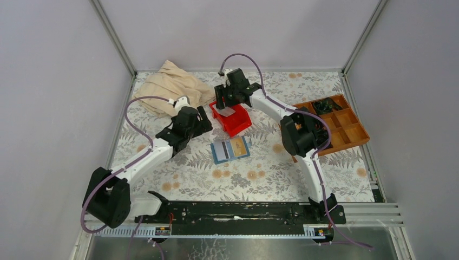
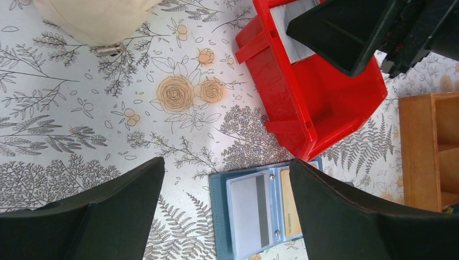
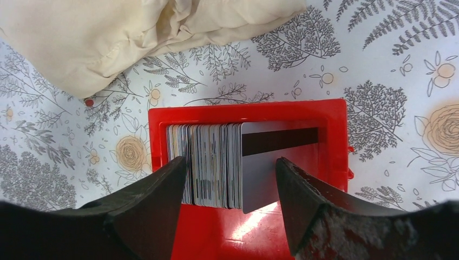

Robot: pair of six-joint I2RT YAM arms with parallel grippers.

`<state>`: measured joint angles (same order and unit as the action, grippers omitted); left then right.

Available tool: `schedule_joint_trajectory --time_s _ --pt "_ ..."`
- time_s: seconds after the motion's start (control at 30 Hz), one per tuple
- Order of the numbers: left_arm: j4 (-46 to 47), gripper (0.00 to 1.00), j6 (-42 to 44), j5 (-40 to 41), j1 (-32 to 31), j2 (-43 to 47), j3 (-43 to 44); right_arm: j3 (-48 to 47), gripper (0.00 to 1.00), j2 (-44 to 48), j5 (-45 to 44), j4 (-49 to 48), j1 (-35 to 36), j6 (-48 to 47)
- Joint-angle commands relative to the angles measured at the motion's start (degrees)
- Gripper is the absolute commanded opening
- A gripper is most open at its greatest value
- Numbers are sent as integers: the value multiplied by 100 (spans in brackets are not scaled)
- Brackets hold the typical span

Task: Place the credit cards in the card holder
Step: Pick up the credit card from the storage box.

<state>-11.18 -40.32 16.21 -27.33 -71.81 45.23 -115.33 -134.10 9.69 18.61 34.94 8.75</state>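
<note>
While the left gripper (image 2: 227, 165) hangs with jaws wide, the holder (image 2: 220, 216) showing between them, the right gripper (image 3: 230, 165) sets its jaws wide astride cards (image 3: 214, 143) in the bin (image 3: 334, 135).

Showing a floral-printed table top (image 1: 254, 181) across the top view. Lying crumpled at upper left: a beige cloth (image 1: 168, 86). Sitting at centre: a red plastic bin (image 1: 241, 124). Lying open just below it: a teal card holder (image 1: 229, 150). Resting at right: a wooden compartment tray (image 1: 340, 123).
</note>
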Motion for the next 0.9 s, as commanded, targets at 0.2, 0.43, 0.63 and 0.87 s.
schedule_joint_trajectory --time_s 0.2,0.43,0.63,0.87 --pt "785 87 -70 -210 240 -919 171 -184 65 -98 539 99 -57 223" --pt "1033 80 -173 -344 343 -1861 434 -100 60 -40 591 121 -65 256" --pt "1050 77 -250 -435 351 -2436 820 -59 52 48 651 102 -62 314" --pt "945 76 -382 -446 359 -2794 1106 15 47 218 683 90 -56 350"
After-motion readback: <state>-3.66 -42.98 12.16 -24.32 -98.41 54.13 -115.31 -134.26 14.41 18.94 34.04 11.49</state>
